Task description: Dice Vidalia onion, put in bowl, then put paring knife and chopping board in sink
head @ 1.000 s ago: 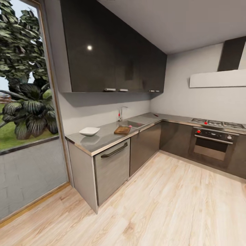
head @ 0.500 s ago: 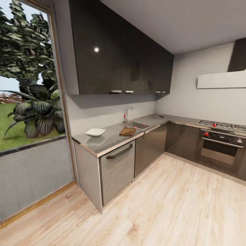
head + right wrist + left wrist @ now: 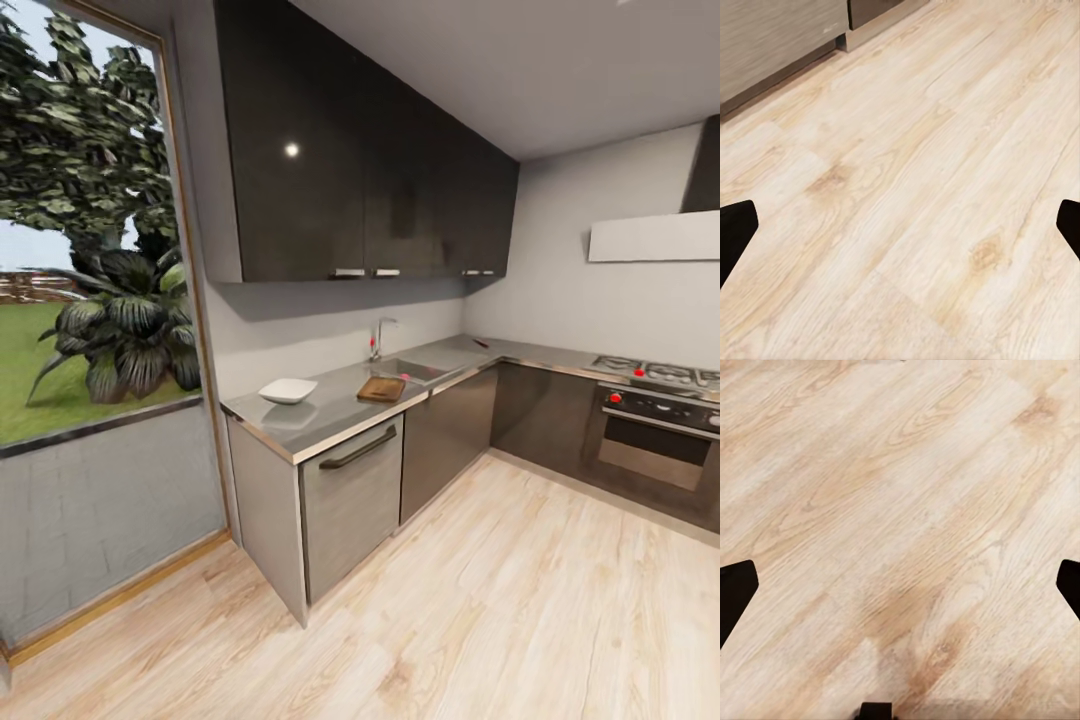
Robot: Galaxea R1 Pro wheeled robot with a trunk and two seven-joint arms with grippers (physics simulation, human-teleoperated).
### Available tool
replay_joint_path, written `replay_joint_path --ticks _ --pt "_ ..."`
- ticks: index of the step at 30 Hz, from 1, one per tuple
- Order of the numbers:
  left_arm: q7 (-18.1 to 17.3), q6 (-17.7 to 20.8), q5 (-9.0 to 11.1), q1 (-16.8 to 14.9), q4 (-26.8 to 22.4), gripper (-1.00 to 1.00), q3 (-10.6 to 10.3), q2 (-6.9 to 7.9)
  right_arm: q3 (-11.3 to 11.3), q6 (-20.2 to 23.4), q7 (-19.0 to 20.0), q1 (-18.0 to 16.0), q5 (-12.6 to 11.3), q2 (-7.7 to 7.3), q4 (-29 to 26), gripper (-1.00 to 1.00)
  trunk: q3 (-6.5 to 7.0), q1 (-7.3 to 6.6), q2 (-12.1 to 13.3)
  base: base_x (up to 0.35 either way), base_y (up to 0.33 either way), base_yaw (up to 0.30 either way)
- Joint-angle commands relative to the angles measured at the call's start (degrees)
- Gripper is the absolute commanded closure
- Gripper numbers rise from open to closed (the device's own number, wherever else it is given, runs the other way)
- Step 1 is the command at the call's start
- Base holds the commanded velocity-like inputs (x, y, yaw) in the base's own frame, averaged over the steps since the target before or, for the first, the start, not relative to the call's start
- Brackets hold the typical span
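Kitchen ahead, both grippers spread wide over the floor.
The chopping board (image 3: pixel 382 388) (stiff, flat wood) likely needs an edge pinch.

We see a white bowl (image 3: pixel 287 391), brown grained chopping board (image 3: pixel 382 389), grey glossy bench (image 3: pixel 330 410), pale wood-grain floor (image 3: pixel 520 600).

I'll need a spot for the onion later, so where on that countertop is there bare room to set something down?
On the countertop, bare patches lie between the white bowl and the chopping board, and along the front edge nearer than the bowl. Past the board it is crowded: the sink and its tap sit right behind it.
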Motion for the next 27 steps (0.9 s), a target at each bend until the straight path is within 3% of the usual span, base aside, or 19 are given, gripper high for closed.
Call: replay_joint_path --ticks 1,27 --pt "0.03 -0.12 0.06 -0.01 -0.03 -1.00 0.05 -0.01 0.04 -0.14 -0.21 -0.02 0.01 0.01 0.02 -1.00 0.12 -0.22 0.37 0.000 0.000 0.000" --pt "0.03 -0.14 0.06 -0.01 -0.11 -1.00 0.05 -0.01 0.08 -0.14 -0.21 -0.02 0.09 0.01 0.03 -1.00 4.79 -5.93 10.80 0.000 0.000 0.000"
